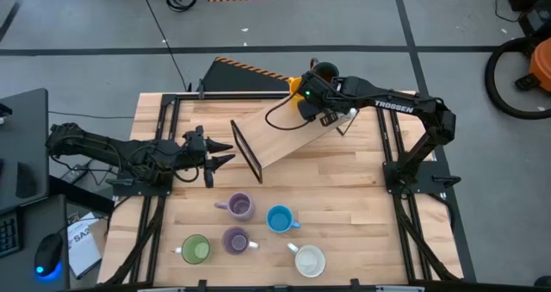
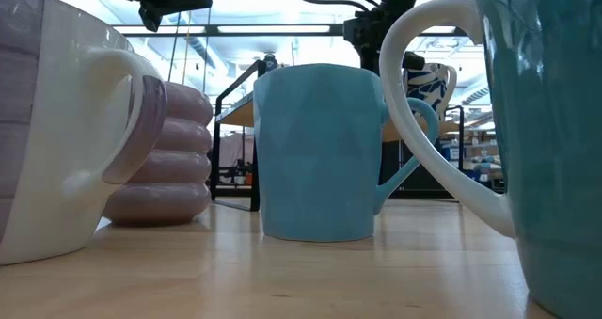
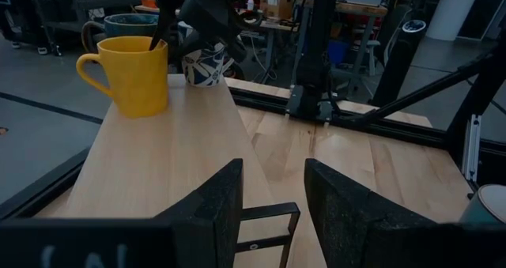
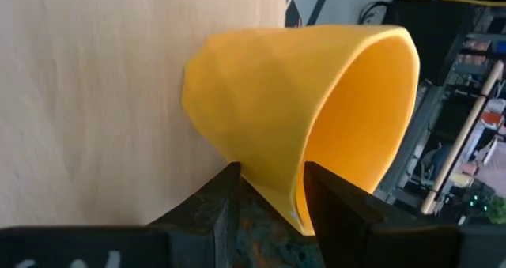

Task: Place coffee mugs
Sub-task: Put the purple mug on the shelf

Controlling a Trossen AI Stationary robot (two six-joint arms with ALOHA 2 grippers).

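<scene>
From above I see the right claw (image 1: 303, 96) at the upper centre of the frame, over the far end of a tilted wooden board (image 1: 288, 135), with only a sliver of the yellow mug (image 1: 297, 102) peeking out beneath it. My right wrist view settles it: the fingers are parted astride that mug's rim, one inside and one outside. The left wrist view shows the mug upright on the board beside a blue-patterned white mug (image 3: 204, 65), which the overhead shot hides. The left claw (image 1: 225, 152) hangs at mid-left, fingers apart, holding nothing. Five mugs sit low on the butcher-block desk (image 1: 362, 197): two purple mugs (image 1: 238, 207), a blue mug (image 1: 278, 218), a green mug (image 1: 195, 249) and a white mug (image 1: 309, 260). The low view crops them heavily; workshop shelving lies beyond.
</scene>
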